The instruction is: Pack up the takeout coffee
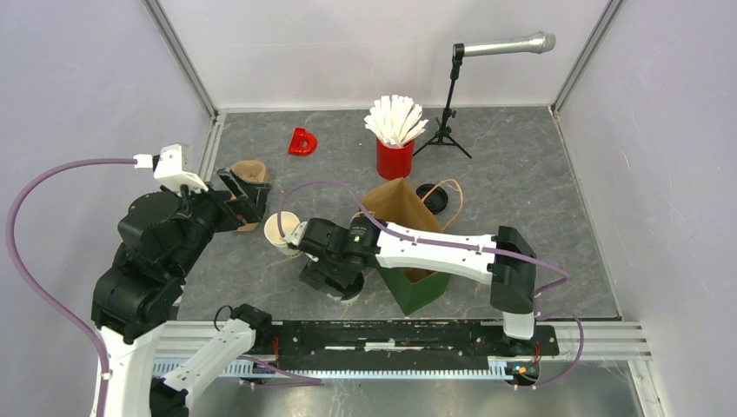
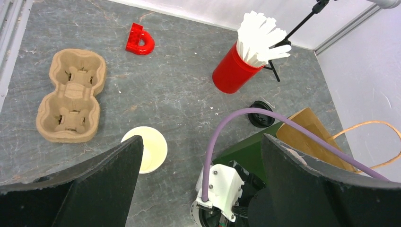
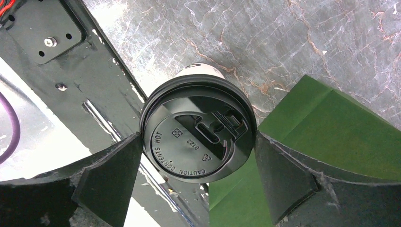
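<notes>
The lidded cup (image 3: 198,137), white with its black lid facing up, is standing upright, long axis vertical, at the tabletop's (image 3: 283,42) near edge beside the green bag (image 3: 331,127). My right tool (image 3: 196,142) is pinching its lid rim. My left tool (image 2: 201,142) is hanging spread above the open cup (image 2: 149,149).

Glossy black plastic lid (image 3: 198,137), paper cup (image 3: 201,71)

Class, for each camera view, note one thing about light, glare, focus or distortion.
Top external: even light, soft shadows, the walls splay outward. Left wrist: carrier and open cup are sharp, its own fingers black and detail-free. Right wrist: print on the lid reads crisply; glare whitens the lower left.
</notes>
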